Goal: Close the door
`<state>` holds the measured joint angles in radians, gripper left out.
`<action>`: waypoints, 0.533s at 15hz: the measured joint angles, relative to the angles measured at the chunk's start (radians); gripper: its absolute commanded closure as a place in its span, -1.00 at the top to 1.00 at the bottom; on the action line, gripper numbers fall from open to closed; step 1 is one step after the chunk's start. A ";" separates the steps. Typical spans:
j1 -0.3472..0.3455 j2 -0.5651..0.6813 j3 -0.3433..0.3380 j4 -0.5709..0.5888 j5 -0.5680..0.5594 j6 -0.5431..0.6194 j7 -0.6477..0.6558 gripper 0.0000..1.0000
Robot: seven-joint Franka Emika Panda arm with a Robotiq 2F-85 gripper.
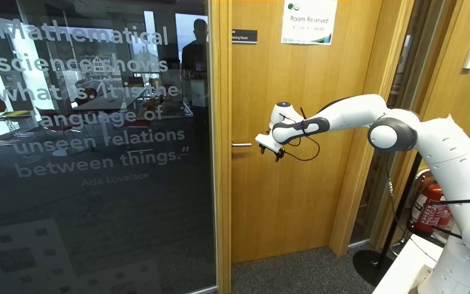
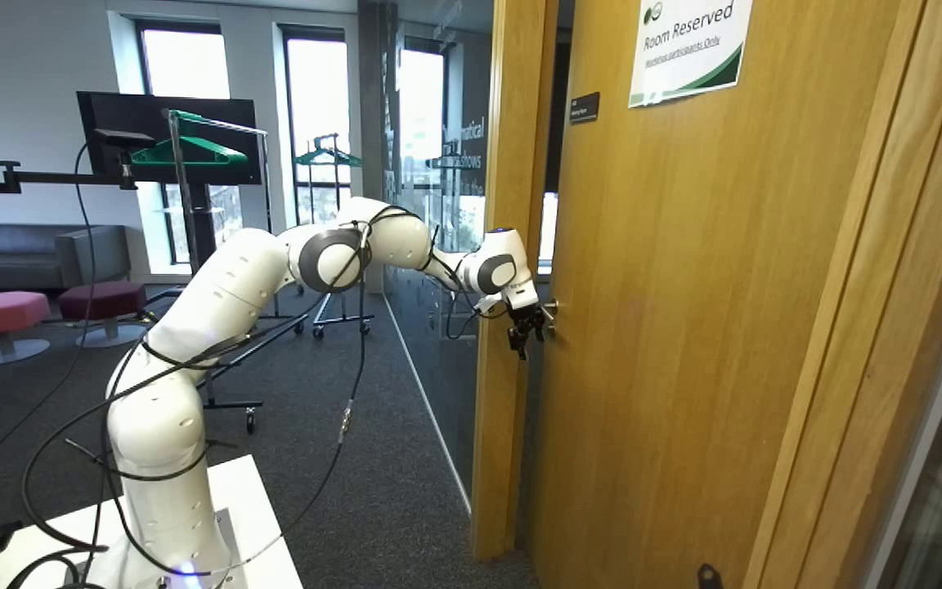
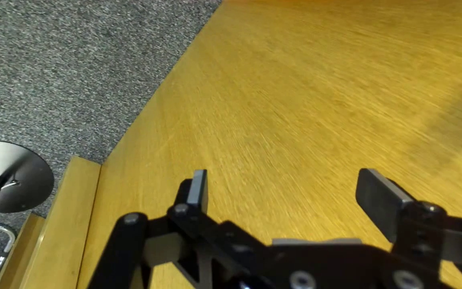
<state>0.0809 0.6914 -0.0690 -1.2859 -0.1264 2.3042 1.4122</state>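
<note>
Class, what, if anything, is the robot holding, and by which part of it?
Nothing: the fingers stand apart, and only the door shows through their gap.

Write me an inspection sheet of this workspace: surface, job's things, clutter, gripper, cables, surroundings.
Surface: white table carrying the arm; grey carpet on the floor.
Job's things: door ajar, a gap showing beside its frame in an exterior view; silver lever handle on it.
Clutter: black stand base on the carpet near the door.
Gripper: open, holding nothing, near the lever handle; contact cannot be told.
Cables: black cables loop beside the arm; a hanging cable has a silver connector.
Surroundings: dark glass panel with white lettering, red fire extinguisher, dark screen.
</note>
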 measured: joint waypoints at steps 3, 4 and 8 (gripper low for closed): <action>0.003 0.072 -0.018 0.130 0.008 -0.003 0.023 1.00; 0.003 0.092 -0.023 0.167 0.014 -0.005 0.029 1.00; 0.002 0.164 -0.039 0.300 0.035 -0.017 0.051 1.00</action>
<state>0.0825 0.8556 -0.1077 -0.9863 -0.0912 2.2876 1.4634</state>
